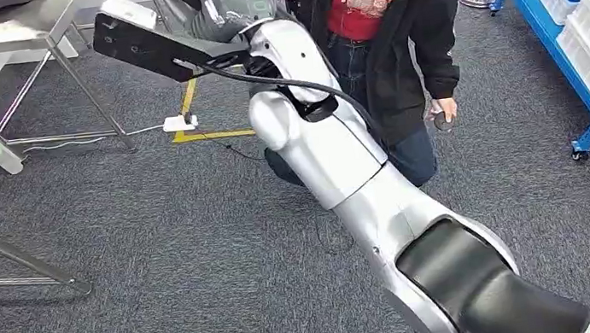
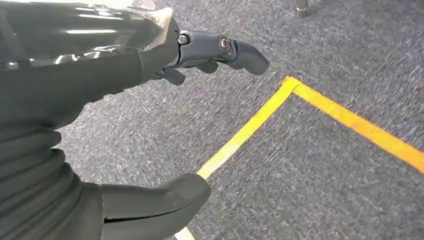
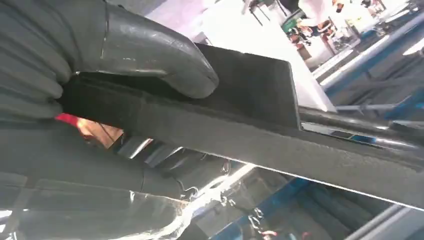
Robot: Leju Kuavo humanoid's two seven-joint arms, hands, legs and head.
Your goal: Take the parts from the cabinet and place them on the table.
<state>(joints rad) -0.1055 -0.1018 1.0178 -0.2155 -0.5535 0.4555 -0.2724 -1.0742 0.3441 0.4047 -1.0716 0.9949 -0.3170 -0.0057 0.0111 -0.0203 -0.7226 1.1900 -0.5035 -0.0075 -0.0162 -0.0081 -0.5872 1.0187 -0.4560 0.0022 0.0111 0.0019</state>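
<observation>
Black flat part (image 3: 240, 112) sits gripped under the right hand's (image 3: 100, 75) thumb; left hand (image 2: 150, 125) hangs open above carpet (image 2: 325, 190).

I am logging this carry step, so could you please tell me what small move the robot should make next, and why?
Probably keep the grip and swing the right arm toward the steel table. The right hand already holds the flat black rectangular panel raised above the grey carpet, the table stands beyond it, and the left hand holds nothing.
</observation>
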